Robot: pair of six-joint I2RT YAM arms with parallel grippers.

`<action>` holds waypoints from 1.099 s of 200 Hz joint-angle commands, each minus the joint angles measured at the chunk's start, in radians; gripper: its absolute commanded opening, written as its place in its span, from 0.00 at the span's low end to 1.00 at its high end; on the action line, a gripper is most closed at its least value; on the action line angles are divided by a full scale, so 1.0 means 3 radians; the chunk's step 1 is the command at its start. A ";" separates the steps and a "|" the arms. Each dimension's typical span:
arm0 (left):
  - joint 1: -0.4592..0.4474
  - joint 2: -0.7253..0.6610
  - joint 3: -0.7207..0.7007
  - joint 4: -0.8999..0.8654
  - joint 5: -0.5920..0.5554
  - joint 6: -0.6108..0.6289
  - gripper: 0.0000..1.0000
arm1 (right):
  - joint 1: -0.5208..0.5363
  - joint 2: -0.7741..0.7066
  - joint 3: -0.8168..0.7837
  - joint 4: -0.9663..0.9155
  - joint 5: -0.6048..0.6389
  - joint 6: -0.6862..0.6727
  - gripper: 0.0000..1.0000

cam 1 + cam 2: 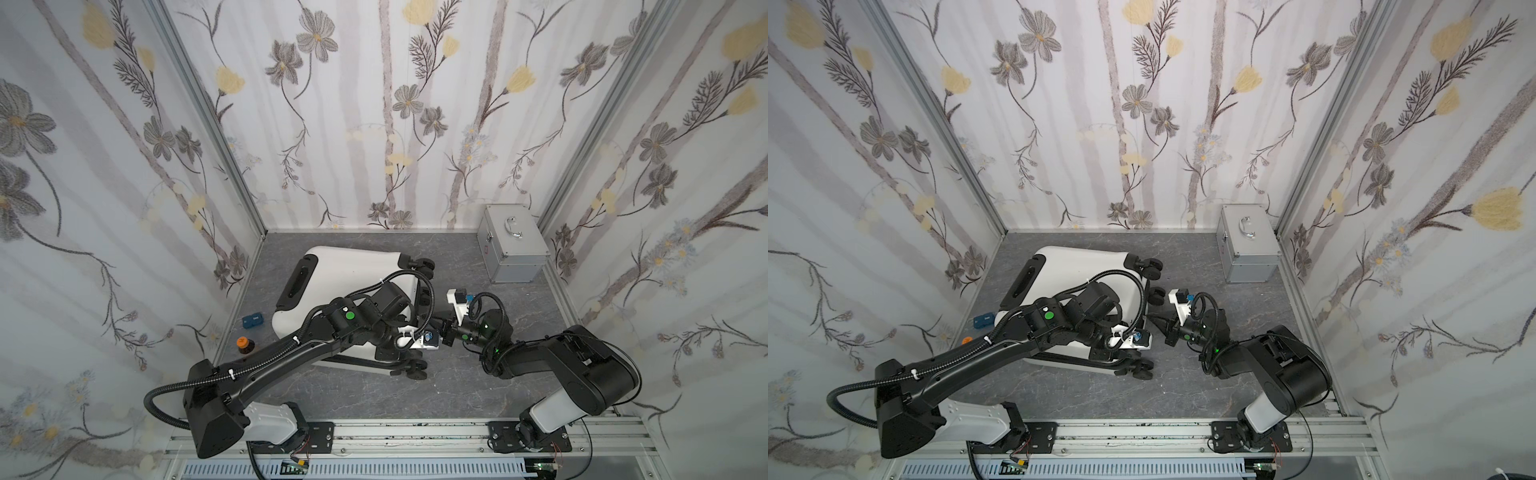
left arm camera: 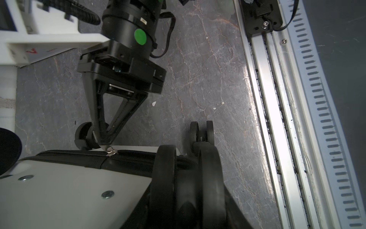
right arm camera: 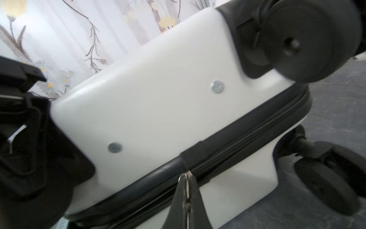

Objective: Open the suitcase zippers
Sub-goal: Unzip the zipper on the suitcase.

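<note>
Two grippers were at the white suitcase (image 1: 353, 266), which lay flat near the left edge of the gray desk (image 1: 436, 399), its wheels toward the right edge. The right gripper (image 2: 102, 143) was pressed together, pinching the small silver zipper pull (image 2: 111, 152) on the black zippers (image 3: 247, 136). The left gripper (image 2: 187, 198) hugged a black wheel (image 2: 210, 178) between its fingers

White suitcase (image 1: 345, 266) on side, black zippers (image 3: 247, 136)
</note>
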 commanded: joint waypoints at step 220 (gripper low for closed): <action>-0.0305 -0.0407 -0.0346 0.0161 0.0705 0.0006 0.17 | -0.0547 0.1260 0.2242 -0.0545 -0.0196 0.0388 0.00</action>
